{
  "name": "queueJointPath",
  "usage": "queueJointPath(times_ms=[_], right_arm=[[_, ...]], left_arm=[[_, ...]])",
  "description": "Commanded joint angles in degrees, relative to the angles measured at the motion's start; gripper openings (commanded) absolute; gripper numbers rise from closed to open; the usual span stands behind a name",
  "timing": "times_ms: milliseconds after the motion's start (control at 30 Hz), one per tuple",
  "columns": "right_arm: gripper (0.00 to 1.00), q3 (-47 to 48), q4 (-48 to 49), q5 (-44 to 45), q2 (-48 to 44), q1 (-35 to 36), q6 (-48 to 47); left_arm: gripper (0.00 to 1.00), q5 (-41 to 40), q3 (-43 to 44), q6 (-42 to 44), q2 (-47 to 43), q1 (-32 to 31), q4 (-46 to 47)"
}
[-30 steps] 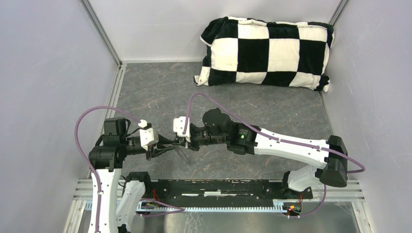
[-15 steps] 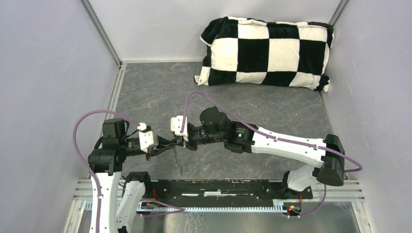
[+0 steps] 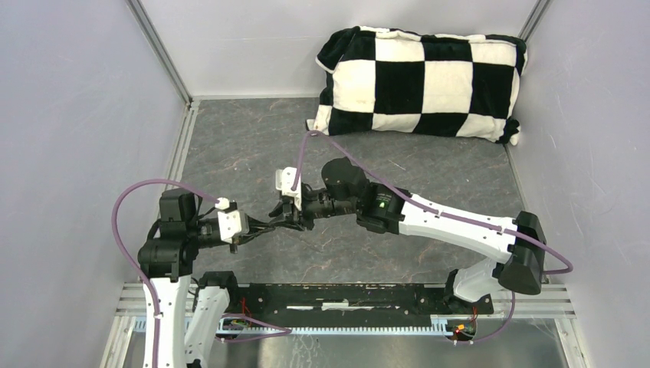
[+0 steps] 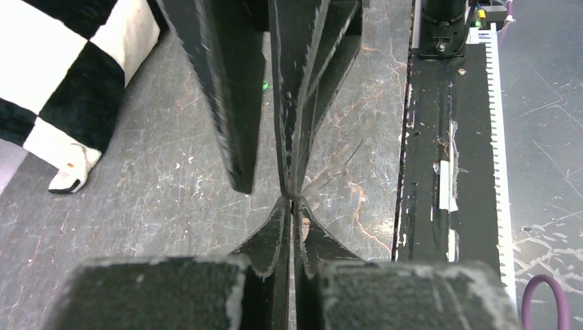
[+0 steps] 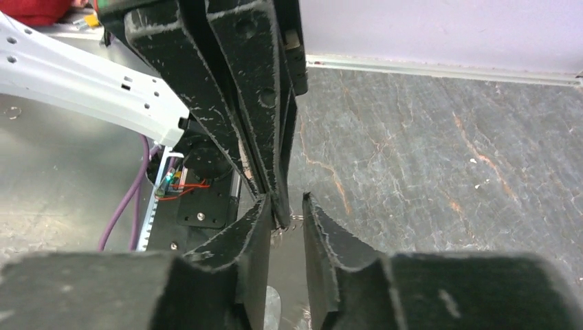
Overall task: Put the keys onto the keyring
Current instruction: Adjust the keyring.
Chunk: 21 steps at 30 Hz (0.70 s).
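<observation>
Left gripper [image 4: 292, 205] is squeezed tight shut, with its two black fingers pressed flat together. Right at the pinch a thin grey wire pokes out to one side. It is blurry, but it is the keyring [image 4: 323, 182], and it looks nipped between the fingertips. The right gripper [image 5: 285, 206] is a little bit open, with a gap between its two fingers and nothing gripped in it. The tip of the left gripper pokes into that gap and touches one of those fingers. A tiny shiny bit sits just there too, too small to name. I cannot make out the keys in any view.

The left arm [image 3: 165, 253] stands up from its base, bends, and reaches sideways high over the bench [image 3: 429, 169]. The right arm [image 3: 452, 222] stretches a long way across from its own base, and its fingers point back at the left gripper. The two grippers meet tip to tip between the arms.

Under both grippers the bench is dark grey like stone, with pale cracks and scratches. On the near side of the grippers, by the arm bases, runs a black rail [image 3: 345, 295]. Pale grey walls [image 3: 77, 115] stand on three sides. Well past the right gripper, by the back wall, lies a soft pillow [image 3: 421, 80] with black and white squares.

Counting up, I see two arms, two grippers, two purple cables [image 3: 126, 207], one pillow and one keyring.
</observation>
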Motion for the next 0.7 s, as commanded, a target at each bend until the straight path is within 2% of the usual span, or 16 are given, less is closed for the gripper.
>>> queueJointPath(times_ms=[0, 33, 100, 200, 367, 667], right_arm=[[0.33, -0.7, 6.3, -4.8, -4.9, -2.0, 2.6], [0.36, -1.3, 6.2, -5.1, -5.6, -2.4, 2.3], [0.51, -2.5, 5.4, -6.5, -6.6, -2.9, 1.1], [0.58, -4.0, 4.4, -8.4, -8.0, -3.1, -1.5], [0.54, -7.7, 5.2, -10.1, -10.6, -3.1, -4.2], [0.46, -12.9, 12.8, -9.3, -11.7, -3.1, -3.2]], left_arm=[[0.02, 3.7, 0.5, 2.2, -0.9, 0.0, 1.5], [0.02, 3.9, 0.5, 2.7, -1.1, 0.0, 1.5], [0.02, 4.1, 0.8, 3.9, -1.5, 0.0, 1.5], [0.02, 5.0, 1.0, 6.5, -2.5, 0.1, 1.5], [0.02, 7.3, 1.5, 10.6, -3.8, 0.1, 1.5], [0.02, 10.1, 3.5, 6.8, -2.0, 0.1, 1.4]])
